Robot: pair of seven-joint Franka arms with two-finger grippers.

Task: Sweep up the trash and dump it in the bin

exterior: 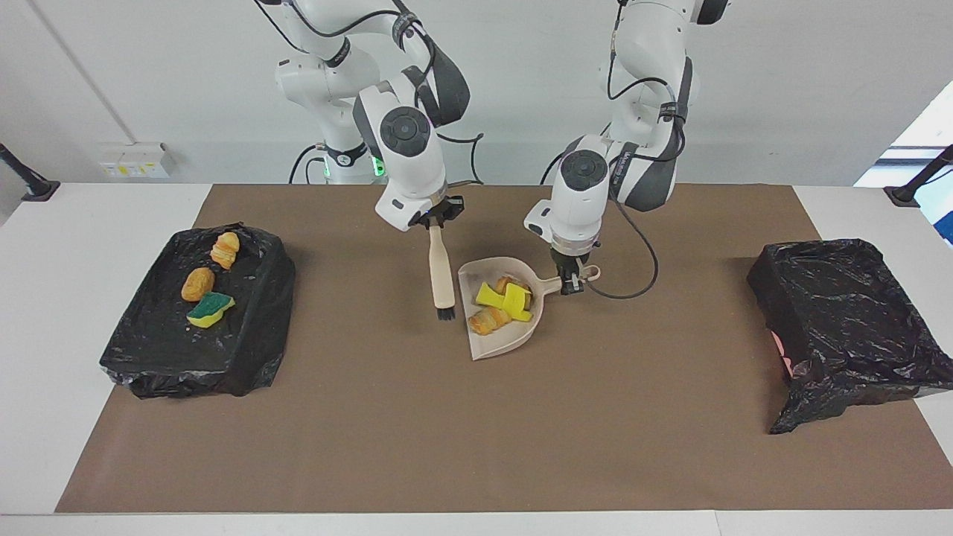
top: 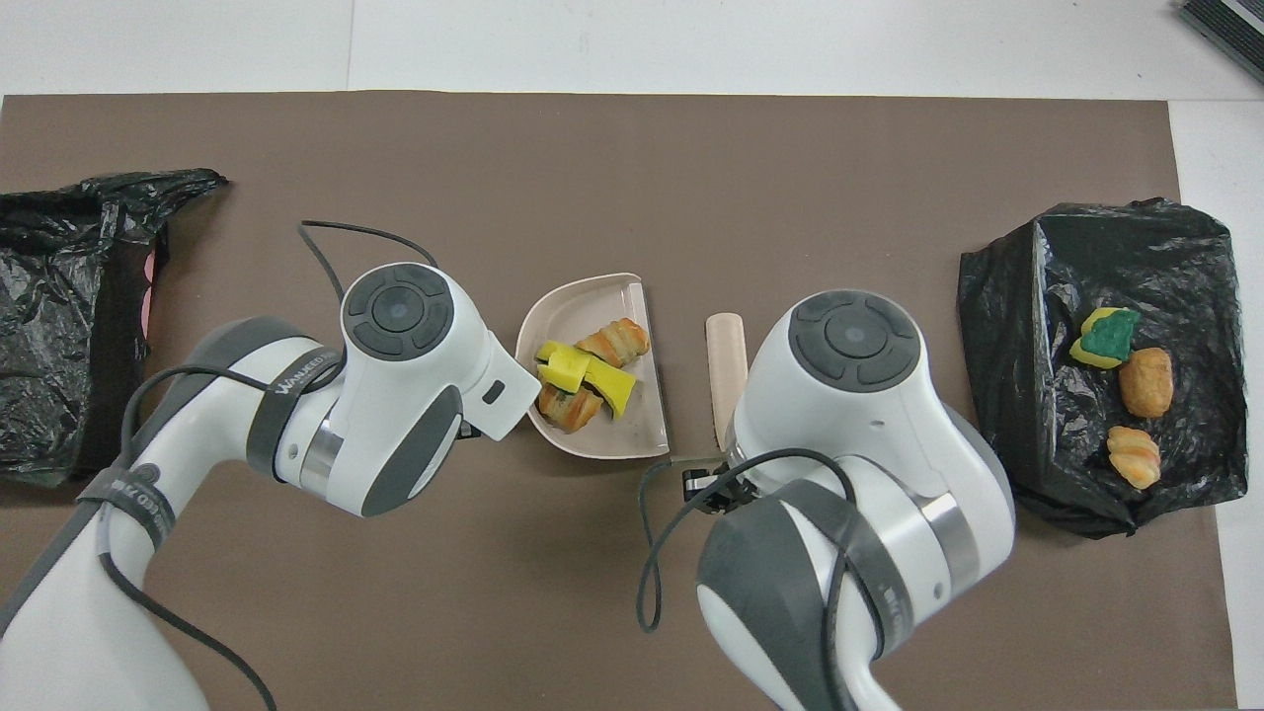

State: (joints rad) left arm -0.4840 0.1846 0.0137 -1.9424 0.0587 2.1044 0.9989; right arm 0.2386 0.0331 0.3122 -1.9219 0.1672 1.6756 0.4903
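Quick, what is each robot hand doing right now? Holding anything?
Left hand: shut on the dustpan handle; trash lies in the pan.
Right hand: shut on the brush, which hangs bristles down beside the dustpan.

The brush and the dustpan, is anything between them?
No. Between the brush and dustpan only bare brown mat shows, clearest in the overhead view.

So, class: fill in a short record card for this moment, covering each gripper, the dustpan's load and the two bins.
left gripper: shut on dustpan handle
right gripper: shut on brush, held bristles down over the mat
dustpan load: yellow sponge pieces, bread-like lumps
bin at right arm's end: three scraps inside
bin at left arm's end: no scraps visible inside
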